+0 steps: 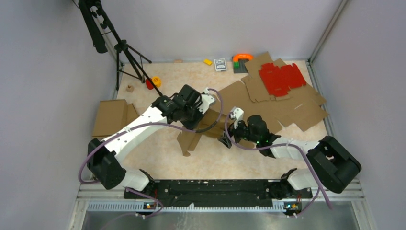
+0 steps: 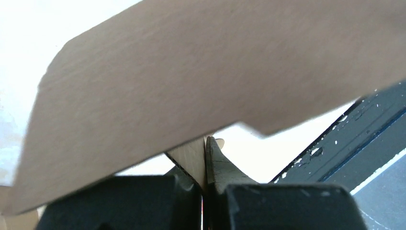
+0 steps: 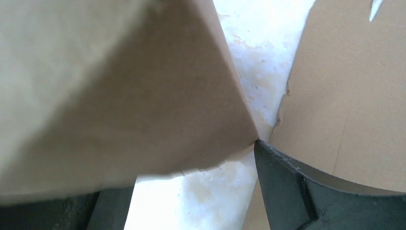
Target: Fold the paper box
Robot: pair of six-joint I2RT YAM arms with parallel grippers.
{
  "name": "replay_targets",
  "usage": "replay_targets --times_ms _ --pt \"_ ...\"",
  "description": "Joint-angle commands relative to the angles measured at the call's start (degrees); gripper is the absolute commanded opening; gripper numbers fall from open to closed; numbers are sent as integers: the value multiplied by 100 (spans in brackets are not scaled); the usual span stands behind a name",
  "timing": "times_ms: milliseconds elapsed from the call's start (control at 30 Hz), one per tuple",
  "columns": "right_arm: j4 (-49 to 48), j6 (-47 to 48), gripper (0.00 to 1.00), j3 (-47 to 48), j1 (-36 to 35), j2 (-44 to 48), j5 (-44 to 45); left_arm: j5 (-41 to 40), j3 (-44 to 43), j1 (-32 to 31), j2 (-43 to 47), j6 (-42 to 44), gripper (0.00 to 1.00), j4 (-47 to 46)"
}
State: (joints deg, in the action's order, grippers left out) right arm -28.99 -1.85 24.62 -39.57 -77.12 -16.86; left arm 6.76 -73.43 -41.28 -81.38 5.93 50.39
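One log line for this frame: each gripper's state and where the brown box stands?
left gripper: shut on paper box | right gripper: open, at box panel edge | fold: unfinished

The left arm (image 1: 139,125) and right arm (image 1: 292,149) have white links joined by bulky black joints. A purple cable (image 1: 86,163) loops alongside each. The left tool (image 2: 206,189) and right tool (image 3: 191,201) are matte black.

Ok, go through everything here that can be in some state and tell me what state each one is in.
Left gripper: shut on an edge of the paper box.
Right gripper: open, its jaws wide apart.
Paper box: partly folded, with panels bent up rather than lying flat.
Red sheet: unfolded, lying flat on the brown cardboard.
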Motion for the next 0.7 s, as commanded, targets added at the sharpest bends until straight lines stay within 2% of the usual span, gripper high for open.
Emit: replay_targets --times_ms 0,133,333,433,533,667 --pt "-993 -148 87 -204 337 354 -629 590 -221 -13 -133 161 0 158" --pt "-1086 -203 89 -272 570 496 -818 602 -289 5 -144 216 0 210" --pt "-1145 -254 92 -130 617 244 -1159 482 -481 14 -327 194 0 390" --pt "-1224 -456 93 -95 617 77 -1289 720 -559 13 -413 -1 0 344" --pt "-1261 -691 93 -94 609 -43 -1010 1055 -570 14 -435 -249 0 214" --pt "-1341 -863 86 -128 600 -118 -735 1184 -516 13 -356 -389 5 153"
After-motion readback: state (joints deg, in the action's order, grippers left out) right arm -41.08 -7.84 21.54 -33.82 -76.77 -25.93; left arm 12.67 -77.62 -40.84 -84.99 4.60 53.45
